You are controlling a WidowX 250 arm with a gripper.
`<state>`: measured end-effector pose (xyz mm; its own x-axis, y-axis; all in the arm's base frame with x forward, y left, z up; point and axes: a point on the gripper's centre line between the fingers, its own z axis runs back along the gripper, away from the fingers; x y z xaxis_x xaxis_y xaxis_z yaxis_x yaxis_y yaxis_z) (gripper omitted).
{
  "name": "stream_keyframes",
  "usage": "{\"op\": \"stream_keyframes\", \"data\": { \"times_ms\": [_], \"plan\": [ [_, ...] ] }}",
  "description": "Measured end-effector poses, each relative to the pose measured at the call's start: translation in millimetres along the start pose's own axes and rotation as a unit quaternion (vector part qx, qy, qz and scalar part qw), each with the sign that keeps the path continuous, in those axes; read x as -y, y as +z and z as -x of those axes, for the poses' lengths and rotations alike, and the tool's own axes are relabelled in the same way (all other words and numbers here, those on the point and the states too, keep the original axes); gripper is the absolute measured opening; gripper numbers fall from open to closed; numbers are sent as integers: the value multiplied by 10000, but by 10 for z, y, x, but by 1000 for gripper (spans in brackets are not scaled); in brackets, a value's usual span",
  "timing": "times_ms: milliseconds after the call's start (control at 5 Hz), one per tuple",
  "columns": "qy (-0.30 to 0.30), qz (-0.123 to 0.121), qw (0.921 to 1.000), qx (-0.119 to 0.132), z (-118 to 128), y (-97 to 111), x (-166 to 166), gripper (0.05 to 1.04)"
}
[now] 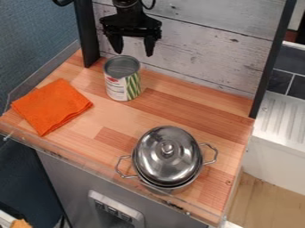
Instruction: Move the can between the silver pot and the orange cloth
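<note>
One cylindrical metal can [124,89] with a paper label stands upright toward the back of the wood-strip desk [107,120], near the weathered plank wall [208,44]. One folded, matte orange cloth [52,106] lies at the left. Near the front edge sits one shiny silver pot [156,185] with one domed lid [158,158] and two looped handles [215,153]. The gripper [133,53] hangs at the back, its two jaws spread apart.

On the tabletop [128,120]: can [123,84], one; orange cloth [52,106], one; silver pot [173,187], one, with lid [158,162], one; lid knob [168,148], one; side handles [212,152], two. Above: gripper [133,53], one; its fingers [150,44], two.
</note>
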<state>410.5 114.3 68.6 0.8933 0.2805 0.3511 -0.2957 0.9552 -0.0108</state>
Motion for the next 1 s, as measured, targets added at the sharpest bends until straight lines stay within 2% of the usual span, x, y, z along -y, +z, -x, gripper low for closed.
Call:
{"op": "stream_keyframes", "data": {
  "times_ms": [200, 400, 600, 800, 1000],
  "plan": [
    [-199, -6, 9998, -53, -62, -86, -123, 1001],
    [-400, -95, 9992, -3, -136, -65, -150, 1001],
    [-347, -163, 9992, -134, -84, -183, -174, 1001],
    [-290, -192, 9990, -263, 26, -247, -185, 1001],
    [-231, -207, 9975, -637, 284, -356, -194, 1001]
  ]
}}
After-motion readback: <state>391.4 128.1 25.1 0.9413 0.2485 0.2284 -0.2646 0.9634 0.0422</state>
